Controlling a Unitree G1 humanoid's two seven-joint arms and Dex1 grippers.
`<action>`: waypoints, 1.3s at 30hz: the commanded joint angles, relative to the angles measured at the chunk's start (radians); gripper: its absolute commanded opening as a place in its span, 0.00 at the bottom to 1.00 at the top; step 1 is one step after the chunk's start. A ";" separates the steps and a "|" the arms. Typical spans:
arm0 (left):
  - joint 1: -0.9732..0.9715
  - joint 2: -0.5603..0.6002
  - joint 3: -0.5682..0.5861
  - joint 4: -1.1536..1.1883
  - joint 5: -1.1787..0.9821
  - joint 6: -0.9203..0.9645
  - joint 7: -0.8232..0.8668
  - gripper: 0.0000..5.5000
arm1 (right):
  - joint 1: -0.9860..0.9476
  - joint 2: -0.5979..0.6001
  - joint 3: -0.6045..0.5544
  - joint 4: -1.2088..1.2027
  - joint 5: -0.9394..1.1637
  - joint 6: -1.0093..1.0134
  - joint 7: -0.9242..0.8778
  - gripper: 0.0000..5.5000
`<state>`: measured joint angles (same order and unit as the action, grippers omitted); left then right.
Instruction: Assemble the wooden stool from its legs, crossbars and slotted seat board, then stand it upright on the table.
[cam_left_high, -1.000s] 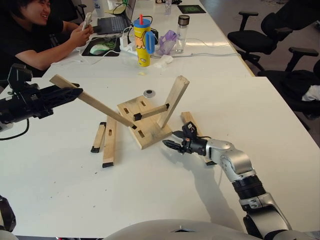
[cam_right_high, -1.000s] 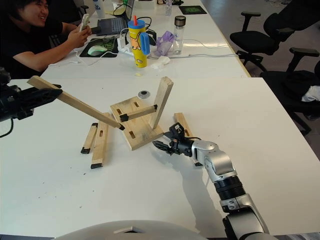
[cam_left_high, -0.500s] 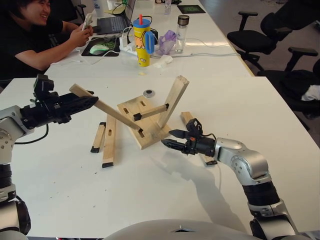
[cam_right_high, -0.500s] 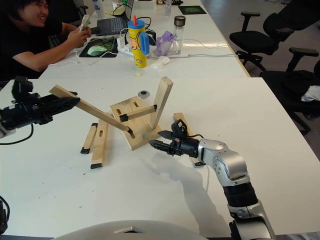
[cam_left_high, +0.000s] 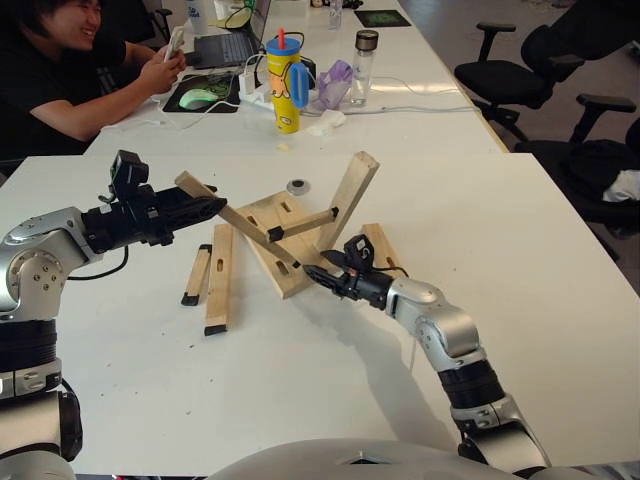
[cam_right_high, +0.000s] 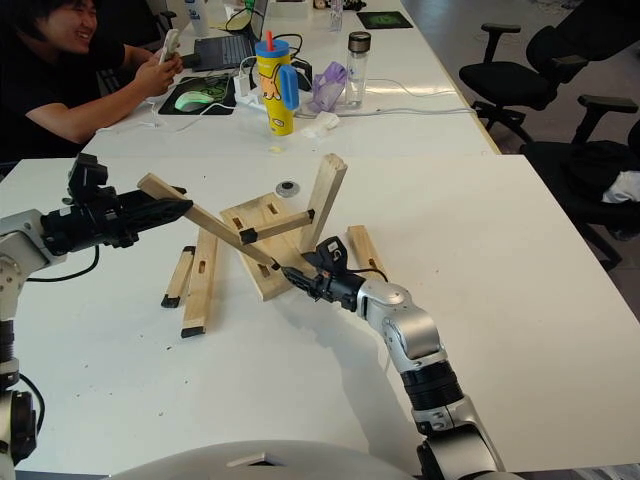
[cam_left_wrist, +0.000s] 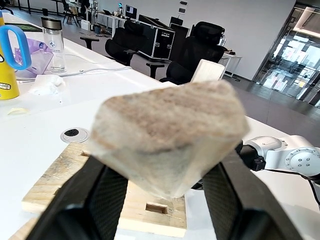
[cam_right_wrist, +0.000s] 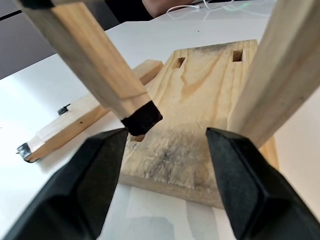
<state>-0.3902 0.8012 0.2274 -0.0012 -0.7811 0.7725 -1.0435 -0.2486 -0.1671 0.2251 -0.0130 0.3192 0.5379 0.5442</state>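
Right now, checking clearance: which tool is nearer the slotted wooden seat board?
Right. Right tool at the seat board's near edge; left tool off its left side, gripping a wooden leg.

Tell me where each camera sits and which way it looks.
Left eye view: on the head, looking forward and down at the table; shows left tool and right tool.
Right eye view: its twin beside it, same scene.
Left wrist view: on the left wrist, looking along its fingers past the gripped leg.
Right wrist view: on the right wrist, looking between its fingers at the seat board.
Shared: both wrist views show the seat board.
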 joint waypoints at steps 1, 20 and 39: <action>-0.030 0.024 -0.003 -0.010 0.011 0.007 -0.013 0.38 | -0.018 0.004 -0.009 0.043 -0.019 -0.005 -0.007 0.42; 0.026 0.117 -0.139 -0.161 0.195 -0.066 -0.024 0.38 | 0.014 -0.013 0.043 0.051 -0.062 0.059 -0.004 0.40; -0.132 0.098 -0.388 -0.128 0.365 -0.144 -0.059 0.38 | 0.006 -0.063 0.163 0.097 -0.125 0.193 0.053 0.40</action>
<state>-0.5059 0.9401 -0.1027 -0.2313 -0.4464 0.5809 -1.0839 -0.2919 -0.2185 0.3331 0.0229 0.2115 0.6464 0.5735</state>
